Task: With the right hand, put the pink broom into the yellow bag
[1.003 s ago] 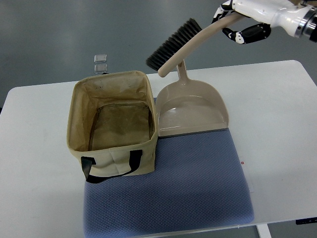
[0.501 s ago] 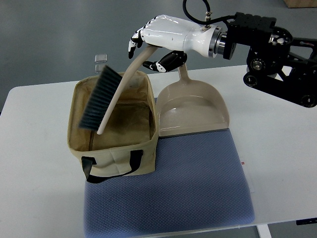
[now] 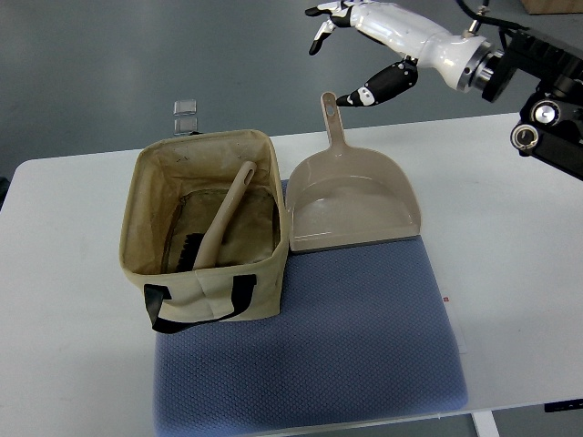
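The pinkish-beige broom (image 3: 221,221) lies inside the yellow fabric bag (image 3: 205,287), its handle leaning up toward the bag's back rim and its dark bristles down on the bag's floor. My right hand (image 3: 351,50) hovers above the table's far edge, well to the right of the bag and over the tip of the dustpan's handle. Its fingers are spread and hold nothing. The left arm does not show.
A matching beige dustpan (image 3: 353,202) lies flat just right of the bag, handle pointing away. Bag and dustpan sit partly on a blue-grey mat (image 3: 319,346) on the white table (image 3: 510,255). A small clear object (image 3: 185,116) stands behind the bag.
My right hand carried the broom left over the bag, let it go and drew back up to the right. The broom now rests inside the bag.
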